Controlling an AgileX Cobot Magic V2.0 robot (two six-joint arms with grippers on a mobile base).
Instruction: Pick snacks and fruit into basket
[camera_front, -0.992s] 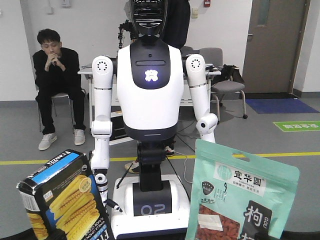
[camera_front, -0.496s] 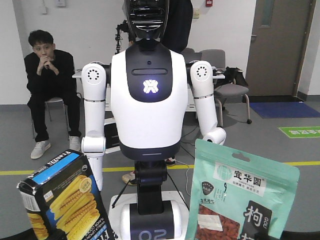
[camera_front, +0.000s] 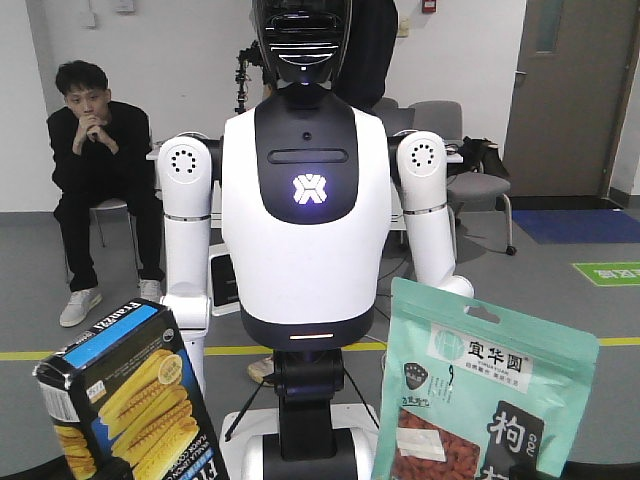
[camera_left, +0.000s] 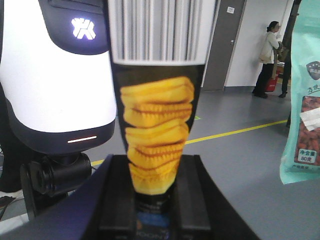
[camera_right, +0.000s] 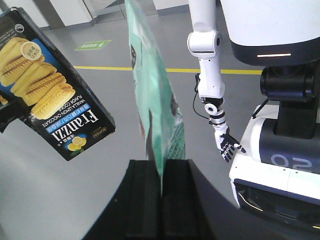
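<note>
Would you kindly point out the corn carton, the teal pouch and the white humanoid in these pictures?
corn carton (camera_front: 130, 400): front-facing view, on the pictured yellow cobs.
teal pouch (camera_front: 485, 385): front-facing view, on its printed front face.
white humanoid (camera_front: 305, 250): front-facing view, on its white torso.

The left gripper (camera_left: 152, 167) reaches up from below, its two black fingers (camera_left: 117, 200) clamped on the sides of the carton (camera_left: 157, 120). The right gripper (camera_right: 161, 170) does likewise, pinched tight on the pouch's (camera_right: 155, 100) lower edge.
</note>
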